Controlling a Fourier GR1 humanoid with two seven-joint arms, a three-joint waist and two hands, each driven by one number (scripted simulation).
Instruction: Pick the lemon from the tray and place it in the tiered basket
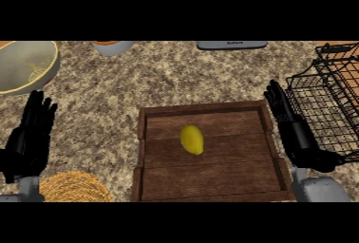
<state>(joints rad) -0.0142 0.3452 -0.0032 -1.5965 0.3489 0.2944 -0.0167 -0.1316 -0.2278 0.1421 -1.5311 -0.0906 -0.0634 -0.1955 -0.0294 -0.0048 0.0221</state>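
Step in hand: reach for the lemon [192, 139]. Nothing grasped yet.

My right hand [300, 135] is over the tray's right rim, between the tray [210, 178] and the basket [326, 102], with the fingers straight and pointing up-view. It is fully open and holds nothing. My left hand [28, 140] is resting at the left edge of the view, fingers up, also open and holding nothing.

The lemon lies on the tray floor a little left of middle, long axis running roughly up-down in view. It touches no wall.

To do it well, my judgement:
- Use the right hand; it is nearer both the lemon and the basket.
- Move left over the rim and clear the wall before dropping.
- Come down from above, thumb on one long side and fingers on the other, closing across the short width.
- The lemon looks smooth and rounded, so it may roll. Centre on it before closing.
- Lift straight up above the tray wall, then carry it right over the basket's wire edge.

Counts:
- lemon: one
- tray: one
- basket: one, cut by the right edge; I can't tell the tiers
- hands: two
- bowl [24, 66]: one, upper left
- woven mat [73, 186]: one, lower left
- cup [112, 46]: one, cut off at the top edge
- grey object [231, 45]: one, cut off at the top edge; can't tell what it is
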